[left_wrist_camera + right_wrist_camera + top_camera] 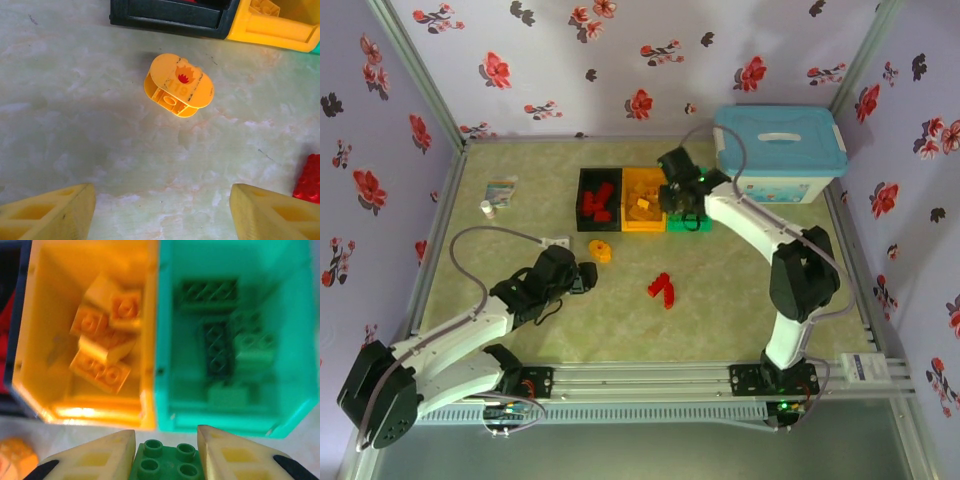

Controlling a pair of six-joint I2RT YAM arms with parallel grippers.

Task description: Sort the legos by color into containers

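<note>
I am clamping my right gripper [166, 446] on a green two-by-two lego [167, 464], hovering just short of the near wall of the green bin [295, 340]. If I am letting go here, the brick is likely dropping onto the table or bouncing off the rim. I am also sitting close to the divider, so drifting left risks putting it in the orange bin [95, 412].

My left gripper [162, 215] is hanging with fingers apart over bare table, the orange cylinder [178, 85] ahead of it.

Counting: I am holding one brick. I am seeing three bins, the third being the black bin [600, 172], about four green bricks, blurred, and about five orange-yellow ones. Loose red legos [662, 288] are lying in one cluster, perhaps two or three.
</note>
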